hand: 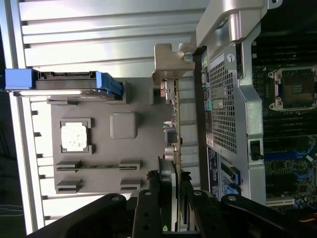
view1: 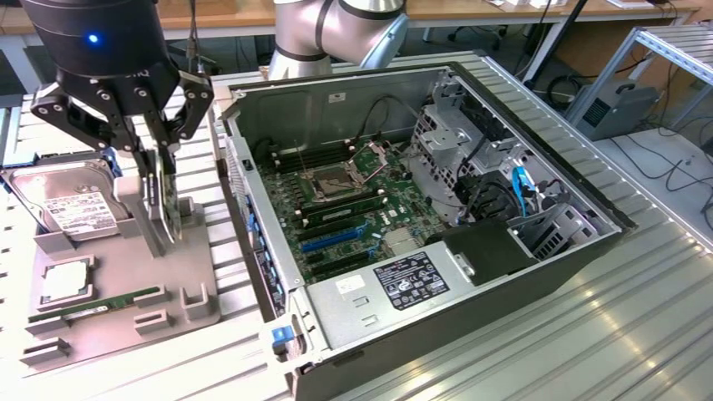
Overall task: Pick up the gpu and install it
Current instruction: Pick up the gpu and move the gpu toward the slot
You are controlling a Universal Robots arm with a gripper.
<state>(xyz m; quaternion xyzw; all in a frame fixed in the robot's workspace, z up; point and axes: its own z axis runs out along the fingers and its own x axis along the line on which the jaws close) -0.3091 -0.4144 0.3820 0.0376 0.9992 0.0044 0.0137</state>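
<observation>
Black metal fingers of the gripper (view1: 159, 171) come straight down over the gpu (view1: 167, 213), a thin, flat, dark expansion card standing on its edge in the grey plastic fixture tray (view1: 123, 330), on the exterior view's left. From the wrist view the gripper (hand: 171, 201) straddles that card, one finger on each flat face, and the jaws look pressed together onto it, so I call this a clamp on the gpu (hand: 176, 141) and not an open hover. Whether the card's lower edge has left its slot in the tray (hand: 143, 144) I cannot tell. Here is the relation that matters: the card sits directly between the fingers, with no offset to either side, and its long axis runs near to far along the tray, parallel to the side wall of the open grey steel computer case (view1: 468, 334). The pale metal bracket strip (hand: 168, 62) caps the far end, level with the silver hard drive with the white label (view1: 73, 209), while the grip falls toward the near end. The case stands just beside the tray on the exterior view's right, its green motherboard (view1: 356, 225) lying face up inside, so the card's home lies sideways from the gripper, across that wall.
</observation>
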